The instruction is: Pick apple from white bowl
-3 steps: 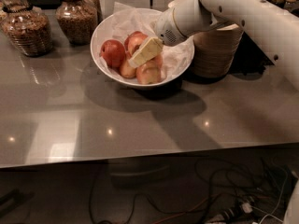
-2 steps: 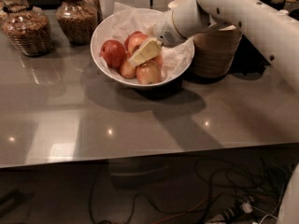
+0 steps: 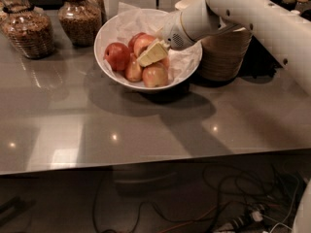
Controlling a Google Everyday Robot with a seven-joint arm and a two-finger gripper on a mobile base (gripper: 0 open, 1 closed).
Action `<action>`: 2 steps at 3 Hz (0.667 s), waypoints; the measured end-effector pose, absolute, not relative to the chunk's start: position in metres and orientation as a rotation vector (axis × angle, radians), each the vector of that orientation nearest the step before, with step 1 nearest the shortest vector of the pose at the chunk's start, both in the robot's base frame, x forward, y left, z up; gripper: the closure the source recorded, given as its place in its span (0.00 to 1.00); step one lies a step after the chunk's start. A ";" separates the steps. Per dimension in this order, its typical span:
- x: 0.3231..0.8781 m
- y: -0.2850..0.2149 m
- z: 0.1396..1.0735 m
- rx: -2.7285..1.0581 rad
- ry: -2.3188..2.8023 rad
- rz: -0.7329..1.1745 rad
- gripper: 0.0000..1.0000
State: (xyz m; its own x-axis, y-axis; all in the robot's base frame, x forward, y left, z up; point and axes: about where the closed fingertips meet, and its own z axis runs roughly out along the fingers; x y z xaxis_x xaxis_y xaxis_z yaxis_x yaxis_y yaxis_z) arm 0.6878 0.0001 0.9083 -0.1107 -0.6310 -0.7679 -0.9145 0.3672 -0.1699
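Observation:
The white bowl point(image 3: 109, 29), lined with crumpled white paper, stands at the back middle of the grey table and holds several apples. A dark-red apple point(image 3: 116, 56) lies at the left. A red-orange apple with a yellowish patch point(image 3: 155, 75) lies at the front, with paler ones point(image 3: 133, 72) beside it. My gripper point(image 3: 151, 54), cream-coloured on a white arm coming from the upper right, is down inside the bowl. It rests over the middle of the apple pile, just above the red-orange apple, and hides what lies under it.
A stack of beige disposable bowls point(image 3: 224, 57) stands right of the white bowl, partly behind my arm. Two glass jars of brown contents point(image 3: 29, 30) point(image 3: 79, 18) stand at the back left. The table's front edge point(image 3: 146, 161) runs across, with cables on the floor below.

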 end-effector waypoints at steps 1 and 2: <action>0.684 -0.009 0.918 -1.331 1.822 0.439 0.97; 0.672 -0.020 0.939 -1.324 1.775 0.435 1.00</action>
State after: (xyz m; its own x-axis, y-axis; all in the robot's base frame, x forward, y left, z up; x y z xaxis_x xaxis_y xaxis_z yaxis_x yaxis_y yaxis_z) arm 0.6722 -0.0197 0.9392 -0.0716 -0.6046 -0.7933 -0.9027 0.3775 -0.2063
